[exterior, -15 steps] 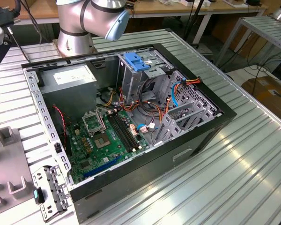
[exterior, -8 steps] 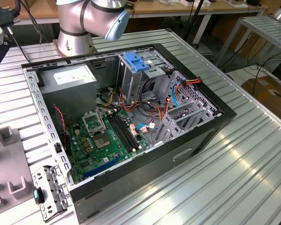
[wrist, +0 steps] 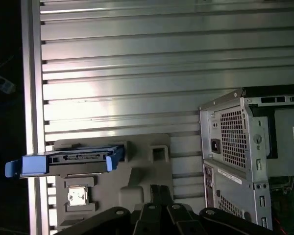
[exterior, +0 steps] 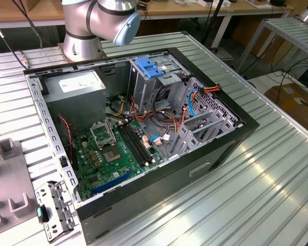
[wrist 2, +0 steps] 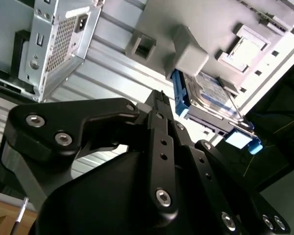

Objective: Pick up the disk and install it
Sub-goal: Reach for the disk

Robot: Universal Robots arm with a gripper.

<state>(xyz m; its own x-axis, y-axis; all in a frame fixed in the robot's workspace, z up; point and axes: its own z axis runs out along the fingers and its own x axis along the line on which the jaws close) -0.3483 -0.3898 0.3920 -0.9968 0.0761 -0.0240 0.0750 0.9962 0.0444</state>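
In the first wrist view we see the pincer (wrist: 157, 188) closed, with nothing between its tips, hanging apart from the disk (wrist: 68, 160). The disk sits in a grey holder (wrist: 137, 174) on the ribbed surface (wrist: 137, 73), near its edge and beside the open computer case (exterior: 143, 189).

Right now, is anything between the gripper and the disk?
Nothing visible does: in the second wrist view, open space separates the black gripper from the flat silver-metal disk in blue rails on its grey fixture plate.
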